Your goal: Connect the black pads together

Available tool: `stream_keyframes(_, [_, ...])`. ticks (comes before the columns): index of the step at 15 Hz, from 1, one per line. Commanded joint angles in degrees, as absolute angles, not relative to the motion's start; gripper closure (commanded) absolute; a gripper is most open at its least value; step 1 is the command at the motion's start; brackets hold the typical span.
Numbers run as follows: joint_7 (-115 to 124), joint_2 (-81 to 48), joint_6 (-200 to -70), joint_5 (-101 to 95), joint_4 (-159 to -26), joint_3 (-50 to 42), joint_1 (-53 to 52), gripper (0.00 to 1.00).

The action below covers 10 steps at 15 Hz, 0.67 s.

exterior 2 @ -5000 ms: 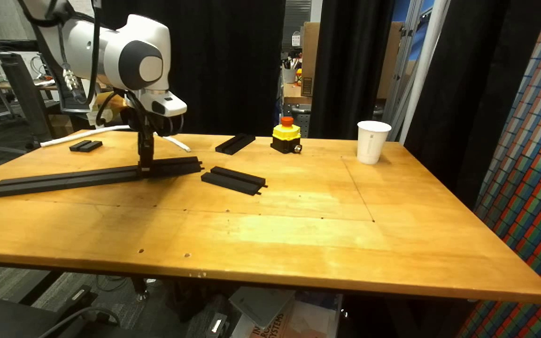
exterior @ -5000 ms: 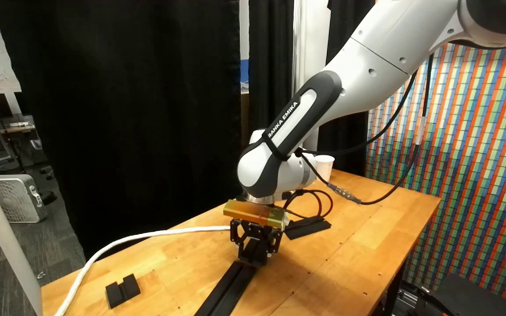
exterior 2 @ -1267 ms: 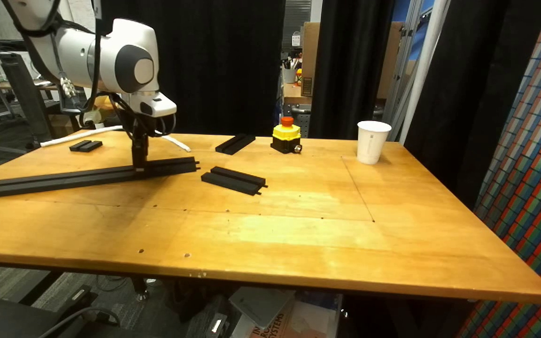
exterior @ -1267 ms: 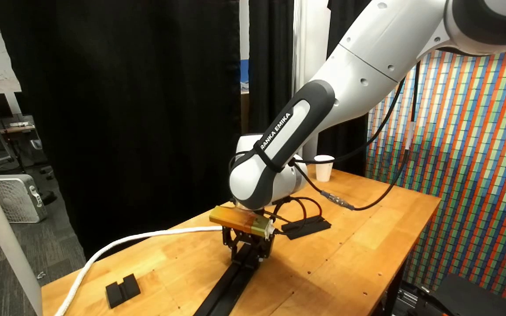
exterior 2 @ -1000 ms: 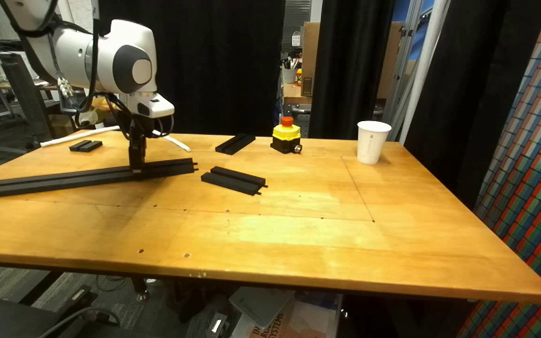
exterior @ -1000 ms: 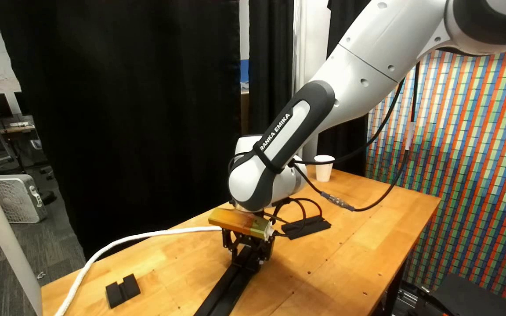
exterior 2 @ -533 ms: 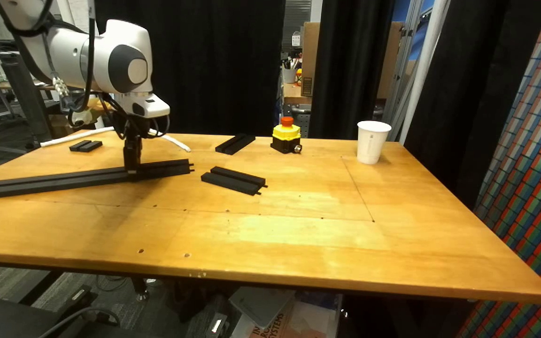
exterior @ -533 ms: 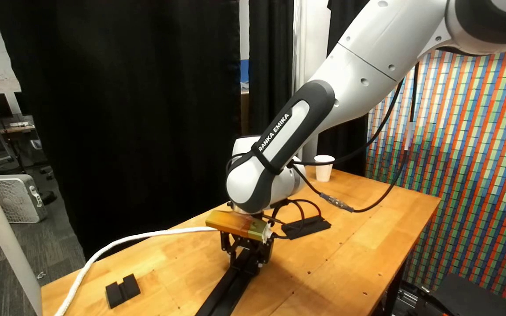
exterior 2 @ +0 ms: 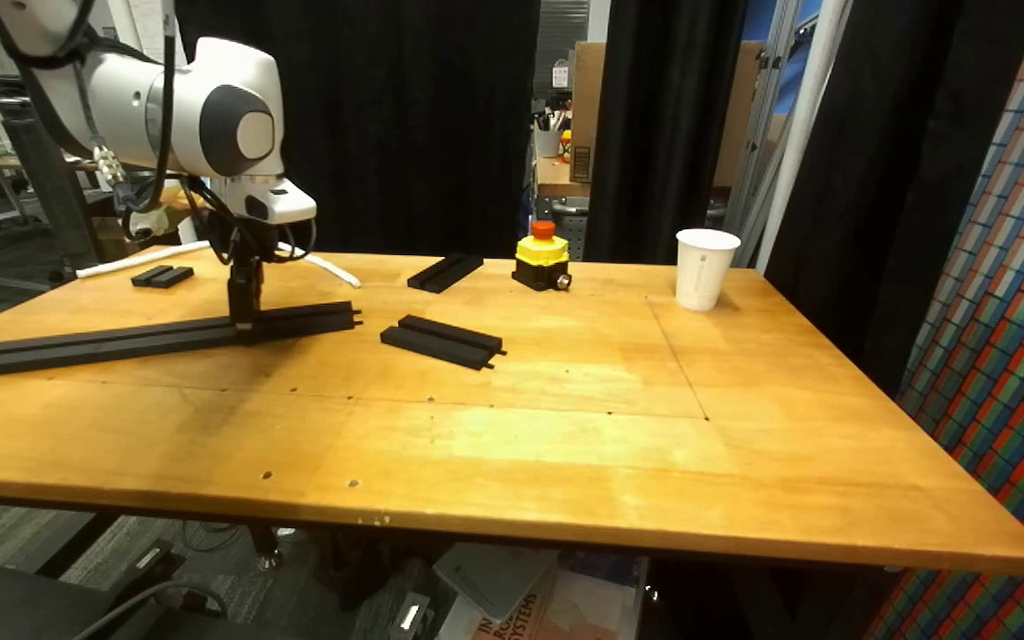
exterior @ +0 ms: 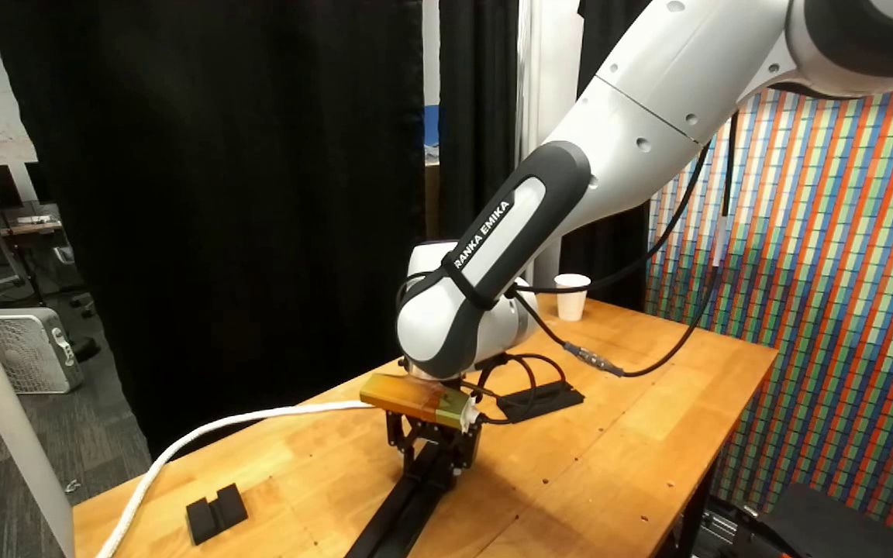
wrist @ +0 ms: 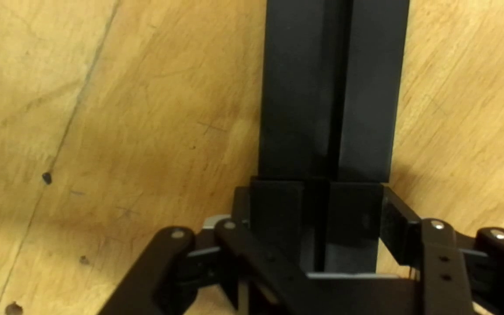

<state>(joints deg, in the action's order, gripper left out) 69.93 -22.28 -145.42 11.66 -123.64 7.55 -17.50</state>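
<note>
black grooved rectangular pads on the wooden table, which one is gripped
The black grooved rectangular pad ending the long row toward the white cup: it alone is clamped in the gripper, while the nearest loose pad lies apart.

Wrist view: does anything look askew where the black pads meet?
Slightly: the near pad, held by the gripper, looks offset toward image left against the far pad; edges and grooves don't quite line up. Full seating can't be judged.

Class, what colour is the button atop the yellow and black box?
The button is red, clearest in an exterior view.
</note>
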Motion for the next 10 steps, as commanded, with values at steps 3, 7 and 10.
stream_keyframes(3, [69.4,-23.4,-146.7,14.0,-123.9,8.9,-17.3,0.55])
stream_keyframes(7, [68.8,-24.0,-147.5,15.8,-123.6,9.9,-17.2,0.55])
stream_keyframes(10, [68.3,-24.3,-147.8,16.9,-123.3,10.5,-17.2,0.55])
